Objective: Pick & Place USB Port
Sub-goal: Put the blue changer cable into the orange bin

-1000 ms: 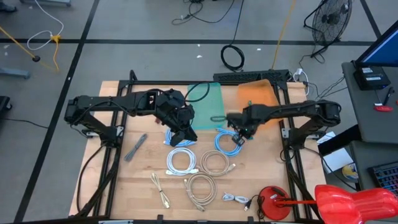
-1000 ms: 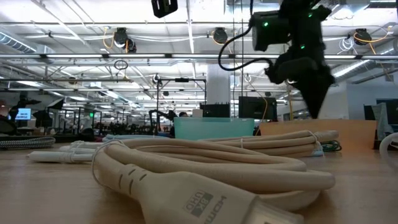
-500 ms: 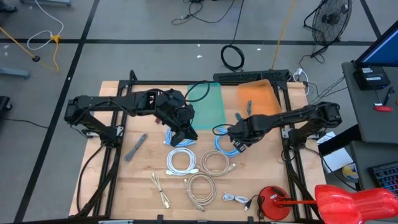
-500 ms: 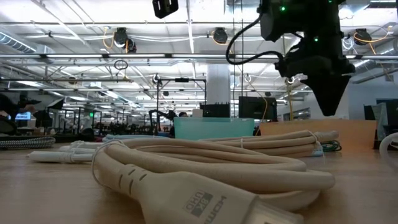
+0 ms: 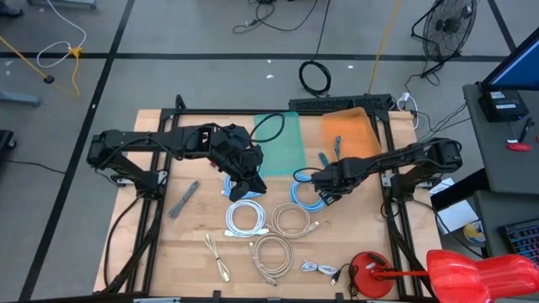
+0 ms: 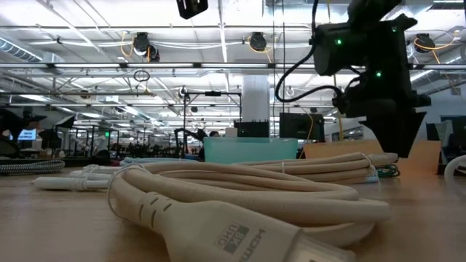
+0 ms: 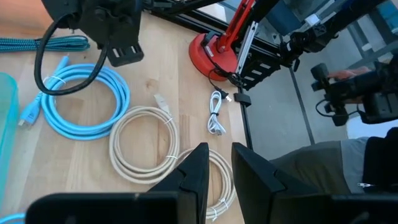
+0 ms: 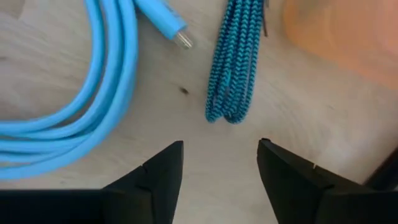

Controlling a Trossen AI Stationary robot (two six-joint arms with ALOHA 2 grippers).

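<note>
A large industrial lab: exposed ceiling trusses, distant workstations, a floor fan.

The surface is pale wood, matt, with fine grain and a small dark knot. The braided cable has a woven cloth sheath in teal and black. The blue cable is smooth, slightly glossy plastic. The beige cable looks like matt rubbery plastic. The right end effector has matt black fingers

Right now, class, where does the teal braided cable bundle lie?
In the high view the teal braided cable bundle lies right of centre, between the orange tray and the light blue coiled cable, just ahead of the right hand.
</note>
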